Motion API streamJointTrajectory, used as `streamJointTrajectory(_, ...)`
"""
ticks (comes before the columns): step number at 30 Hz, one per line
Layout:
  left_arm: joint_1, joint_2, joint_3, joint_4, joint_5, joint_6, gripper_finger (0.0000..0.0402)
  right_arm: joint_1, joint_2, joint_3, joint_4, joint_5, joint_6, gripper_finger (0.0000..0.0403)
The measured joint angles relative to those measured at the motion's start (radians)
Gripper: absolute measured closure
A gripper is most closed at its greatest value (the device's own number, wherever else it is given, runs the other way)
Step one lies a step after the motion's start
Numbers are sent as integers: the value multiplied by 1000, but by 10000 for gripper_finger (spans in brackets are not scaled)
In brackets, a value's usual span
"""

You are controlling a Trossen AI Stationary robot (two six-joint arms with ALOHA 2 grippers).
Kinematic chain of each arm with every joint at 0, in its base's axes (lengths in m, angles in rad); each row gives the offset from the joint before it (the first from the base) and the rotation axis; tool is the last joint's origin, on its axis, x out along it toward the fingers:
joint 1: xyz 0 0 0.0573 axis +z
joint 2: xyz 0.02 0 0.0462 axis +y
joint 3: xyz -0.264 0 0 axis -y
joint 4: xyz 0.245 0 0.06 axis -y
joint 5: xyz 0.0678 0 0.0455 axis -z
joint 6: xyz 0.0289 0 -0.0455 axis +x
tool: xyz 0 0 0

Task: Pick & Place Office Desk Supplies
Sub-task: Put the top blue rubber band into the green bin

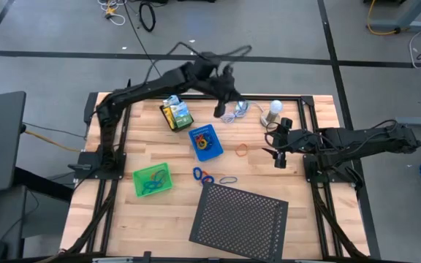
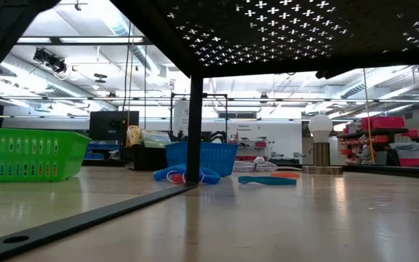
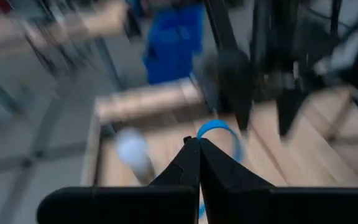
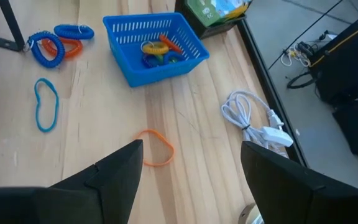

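Left tool [image 3: 199, 142] fingers pressed together, clamped on a blue loop [image 3: 219, 129] that curls out past the tips; wrist view is blurred, so the exact pinch point can't be told. In the high view the left tool [image 1: 220, 111] hangs over the far middle of the desk [image 1: 123, 219], just beside the white cable [image 1: 236, 109]. The white bulb [image 1: 274, 108] stands near it toward the right.

Right tool [image 4: 191, 155] fingers spread wide, nothing between them. In the high view it sits at [image 1: 280, 157] over the right half of the desk, with the orange loop [image 4: 156, 149] on the wood just ahead of its fingers.

Supplies:
- blue tray [image 1: 206, 142] mid-desk, colourful bits inside (orange, yellow, green show in the right wrist view).
- crayon box [image 1: 175, 113] on the far side of the blue tray, near it.
- green tray [image 1: 152, 180] toward the left, some loops in it.
- blue and orange coiled loops [image 1: 202, 175] on the near side of the blue tray; 1 more flat blue loop [image 1: 228, 179] beside them.
- black perforated sheet [image 1: 238, 215] at the near edge, propped on legs per the low view.
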Motion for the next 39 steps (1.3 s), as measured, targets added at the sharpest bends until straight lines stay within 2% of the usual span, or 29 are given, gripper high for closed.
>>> streamJointTrajectory(5, -16, -63, 0, 188, -102, -4, 401, 0, 0, 0, 33, -10, -18, 124)
streamJointTrajectory(11, -45, -103, -17, 199, -336, -1, 402, 0, 0, 0, 35, -16, -19, 124)
streamJointTrajectory(13, -49, -124, -67, 238, -367, 5, 401, 0, 0, 0, 35, -16, -19, 124)
streamJointTrajectory(19, -47, -313, -326, 524, -366, 9, 401, 1, 0, 0, 36, -33, -19, 124)
streamJointTrajectory(23, -62, -478, -547, 573, -374, -2, 401, 1, 0, 0, 35, -36, -19, 124)
streamJointTrajectory(28, -115, -684, -848, 603, -547, -15, 401, 1, 0, 0, 51, -41, -19, 124)
streamJointTrajectory(31, -154, -814, -1022, 600, -666, -69, 401, 1, 0, 0, 58, -51, -19, 124)
streamJointTrajectory(34, -207, -948, -1164, 528, -763, -172, 401, 1, 0, 0, 60, -55, -19, 124)
streamJointTrajectory(39, -331, -1163, -1337, 364, -824, -387, 402, 1, 0, 0, 61, -55, -11, 124)
